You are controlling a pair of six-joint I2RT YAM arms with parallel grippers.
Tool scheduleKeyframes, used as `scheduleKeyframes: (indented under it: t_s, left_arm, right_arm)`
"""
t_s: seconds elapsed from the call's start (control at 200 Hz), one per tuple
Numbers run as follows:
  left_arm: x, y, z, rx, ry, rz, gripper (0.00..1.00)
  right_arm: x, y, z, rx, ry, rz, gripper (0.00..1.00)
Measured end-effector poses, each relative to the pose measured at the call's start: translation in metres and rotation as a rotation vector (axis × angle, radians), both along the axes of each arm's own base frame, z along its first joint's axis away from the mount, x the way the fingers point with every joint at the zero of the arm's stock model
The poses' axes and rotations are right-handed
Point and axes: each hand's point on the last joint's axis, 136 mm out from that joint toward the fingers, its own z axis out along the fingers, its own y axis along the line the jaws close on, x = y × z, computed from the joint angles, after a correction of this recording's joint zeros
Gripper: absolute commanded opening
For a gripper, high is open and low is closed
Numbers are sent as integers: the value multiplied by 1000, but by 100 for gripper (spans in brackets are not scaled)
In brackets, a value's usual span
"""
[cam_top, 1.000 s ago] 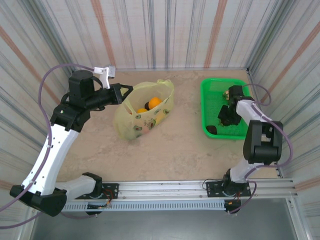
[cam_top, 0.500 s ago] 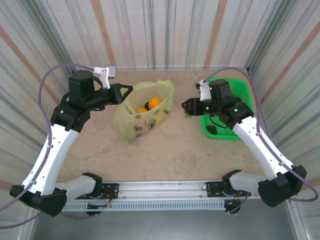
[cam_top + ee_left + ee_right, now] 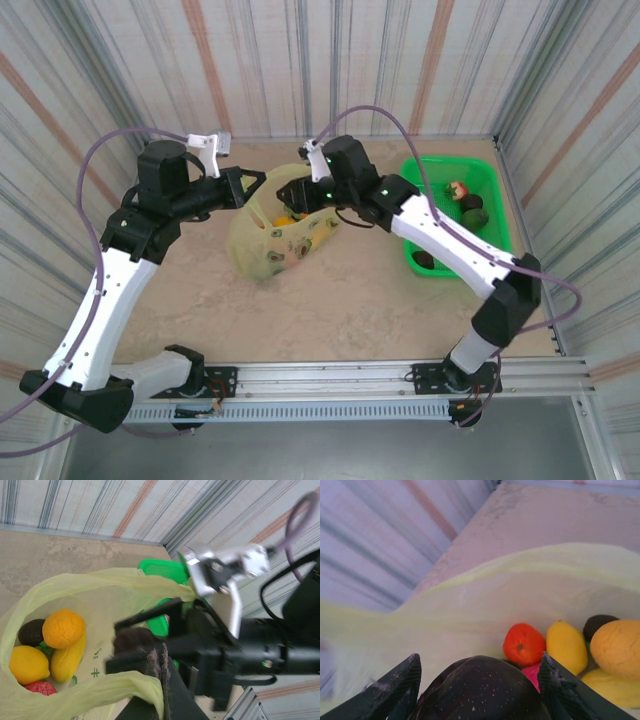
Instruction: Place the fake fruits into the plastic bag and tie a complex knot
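Note:
The plastic bag (image 3: 268, 245) lies open on the table at centre left, its translucent yellow-green rim (image 3: 100, 577) spread wide. My left gripper (image 3: 252, 187) is shut on the near rim (image 3: 135, 690) and holds the mouth open. My right gripper (image 3: 298, 205) hangs over the bag's mouth, shut on a dark purple speckled fruit (image 3: 480, 692) between its fingers (image 3: 395, 690). That same fruit (image 3: 131, 639) shows in the left wrist view. Inside the bag lie an orange (image 3: 63, 628), a lemon (image 3: 28, 663), a red-orange fruit (image 3: 523, 644) and a dark one (image 3: 600, 625).
A green mesh basket (image 3: 425, 170) stands at the back right, holding a red-and-white fruit (image 3: 458, 190), a green one (image 3: 472, 215) and a dark one (image 3: 423, 258). Striped walls close in the table on three sides. The right arm stretches across the table's middle.
The right arm has swung left from the basket to above the bag's mouth, carrying the dark fruit. The left arm and the bag have stayed put.

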Motion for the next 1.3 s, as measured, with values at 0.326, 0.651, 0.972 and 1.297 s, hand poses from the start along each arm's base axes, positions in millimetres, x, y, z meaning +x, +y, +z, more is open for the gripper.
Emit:
scheduleKeyframes:
  t_s: [0.326,0.651,0.972,1.297]
  left_arm:
    - [1,2,-1,7,3,15,0]
    - [2,3,-1,10,1,22,0]
    - [3,6,-5,25,10,40,0]
    - [3,10,-13,51,29,55,0]
  right_arm:
    - [22,22,-33,-98,2,-101,85]
    - [-2,-4,18,-26,-66,-106,40]
    - [-83,-51,93,182,-176,73,38]
    - [-127,-93,32,119,-140,109,23]
